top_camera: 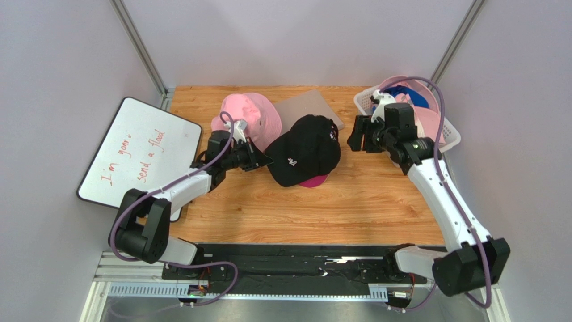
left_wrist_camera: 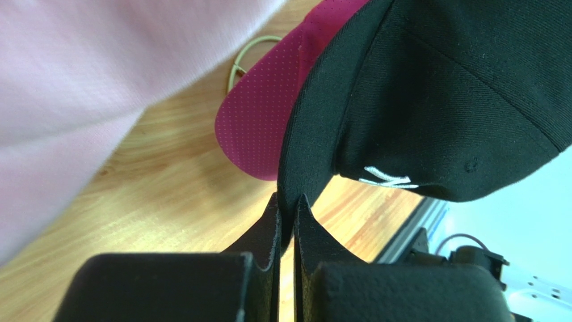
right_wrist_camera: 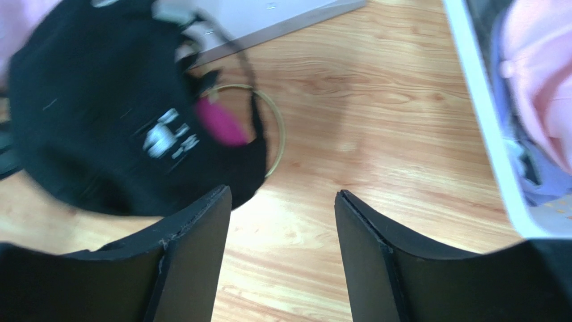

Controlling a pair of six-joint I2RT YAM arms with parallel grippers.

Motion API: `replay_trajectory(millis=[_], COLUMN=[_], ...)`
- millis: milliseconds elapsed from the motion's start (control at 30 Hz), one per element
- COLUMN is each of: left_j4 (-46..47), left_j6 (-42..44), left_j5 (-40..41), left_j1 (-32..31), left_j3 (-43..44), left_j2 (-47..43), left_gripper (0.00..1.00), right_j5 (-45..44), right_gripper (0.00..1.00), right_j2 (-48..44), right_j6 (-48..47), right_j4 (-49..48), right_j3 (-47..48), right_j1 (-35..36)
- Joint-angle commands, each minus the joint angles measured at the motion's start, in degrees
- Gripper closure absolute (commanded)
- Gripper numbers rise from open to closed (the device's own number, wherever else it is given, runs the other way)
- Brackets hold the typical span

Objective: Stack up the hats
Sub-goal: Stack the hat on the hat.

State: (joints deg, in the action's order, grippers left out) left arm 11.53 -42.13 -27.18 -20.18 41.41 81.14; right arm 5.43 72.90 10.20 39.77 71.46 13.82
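Observation:
A black baseball cap (top_camera: pixel 305 147) with white lettering lies over a magenta cap (top_camera: pixel 314 181) at the table's middle; only the magenta brim shows. My left gripper (top_camera: pixel 263 161) is shut on the black cap's brim (left_wrist_camera: pixel 305 168), with the magenta brim (left_wrist_camera: pixel 258 114) beside it. A pink bucket hat (top_camera: pixel 247 112) sits behind the left gripper and fills the left of the left wrist view (left_wrist_camera: pixel 80 87). My right gripper (top_camera: pixel 354 139) is open and empty above bare wood, right of the black cap (right_wrist_camera: pixel 114 127). More hats, pink (top_camera: pixel 426 121) and blue (top_camera: pixel 411 95), lie in the basket.
A white mesh basket (top_camera: pixel 451 137) stands at the back right. A whiteboard (top_camera: pixel 137 151) with red writing lies at the left. A grey flat board (top_camera: pixel 305 105) lies behind the caps. A gold wire ring (right_wrist_camera: pixel 276 131) shows under the black cap.

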Motion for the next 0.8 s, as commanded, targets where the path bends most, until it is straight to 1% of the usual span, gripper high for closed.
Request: replay_trajectory(millis=[0,33,67,133,167,200,233,267,300,333,433,533,600,633,767], left_j4=[-3.8,-3.3,-3.0,-3.9,-4.7,-5.5,-6.9,-7.7,-8.6,-10.4,-13.5,-13.1,-11.9,-9.4,-8.3], left_j6=[0.3,0.0,-0.2,-0.4,-0.1,0.5,0.6,1.0,1.6,1.9,3.9,6.1,7.1,7.4,10.1], left_j5=[-0.9,-1.7,-2.0,-1.2,-0.6,0.1,1.0,1.3,1.8,2.3,3.7,3.3,2.2,0.8,0.5], left_j1=[-0.5,-0.5,-0.5,-0.5,-0.5,-0.5,-0.5,-0.5,-0.5,-0.5,-0.5,-0.5,-0.6,-0.7,-2.7], left_j3=[-2.6,-3.3,-3.6,-4.6,-4.8,-4.8,-5.2,-5.3,-5.4,-5.3,-5.1,-4.8,-4.7,-4.5,-2.1], left_j2=[0.2,0.1,-0.1,-1.4,-2.9,-3.8,-4.7,-6.6,-7.7,-8.8,-12.9,-15.7,-16.0,-15.8,-12.8], left_gripper=[0.83,0.73,0.60,0.47,0.26,0.22,0.21,0.13,0.12,0.08,0.07,0.07,0.08,0.07,0.08], right_j5=[7.4,7.0,6.3,5.6,4.9,4.4,3.8,3.1,2.9,2.7,1.1,-1.1,-1.5,-1.7,-2.4], right_gripper=[0.35,0.35,0.35,0.35,0.35,0.35,0.35,0.35,0.35,0.35,0.35,0.35,0.36,0.36,0.36], right_j2=[-7.2,-7.7,-8.0,-8.0,-8.0,-8.0,-8.1,-8.3,-8.3,-8.2,-7.8,-7.8,-7.9,-7.8,-7.0], right_j6=[-0.4,-0.4,0.1,1.0,1.9,2.1,2.4,2.5,2.9,3.1,3.6,4.7,4.6,4.6,4.1], right_j4=[-4.8,-4.7,-4.4,-4.7,-4.9,-5.1,-5.9,-6.6,-7.2,-8.4,-9.9,-10.9,-12.3,-13.6,-15.9], right_j3=[-5.5,-5.9,-5.8,-6.0,-6.2,-6.4,-7.3,-7.9,-8.4,-9.0,-10.8,-12.1,-13.9,-14.2,-15.6], right_j1=[3.0,3.9,5.6,6.9,8.0,8.7,9.4,10.8,11.4,11.9,13.4,13.7,13.6,13.7,13.7])
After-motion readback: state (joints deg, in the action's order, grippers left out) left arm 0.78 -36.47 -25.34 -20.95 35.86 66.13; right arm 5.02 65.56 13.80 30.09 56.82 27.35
